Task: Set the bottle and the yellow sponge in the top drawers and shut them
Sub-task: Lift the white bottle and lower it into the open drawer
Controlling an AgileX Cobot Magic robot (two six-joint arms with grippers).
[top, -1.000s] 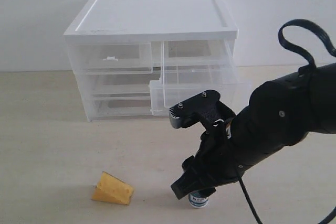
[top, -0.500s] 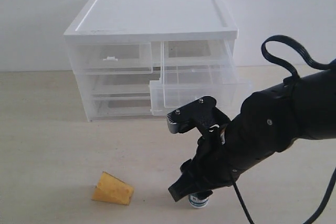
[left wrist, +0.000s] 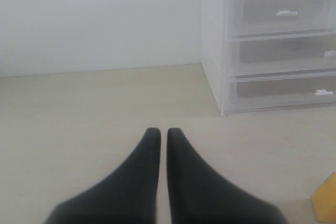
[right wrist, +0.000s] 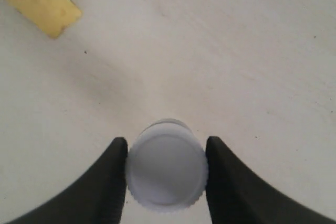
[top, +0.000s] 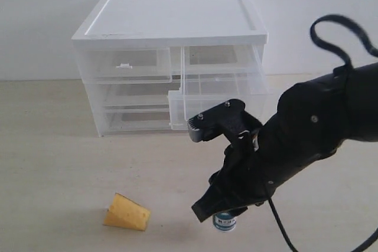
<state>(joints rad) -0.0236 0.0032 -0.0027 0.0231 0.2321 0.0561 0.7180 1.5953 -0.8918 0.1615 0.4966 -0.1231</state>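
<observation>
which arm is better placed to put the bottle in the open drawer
Right. The right gripper pinches the bottle by its cap, low over the table in front of the open top drawer; the left gripper is shut and empty.

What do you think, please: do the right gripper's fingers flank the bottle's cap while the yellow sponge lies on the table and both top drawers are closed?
Not quite: the exterior view shows the top right drawer pulled out; only the top left drawer is closed. The right gripper does flank the bottle, and the yellow sponge lies on the table.
</observation>
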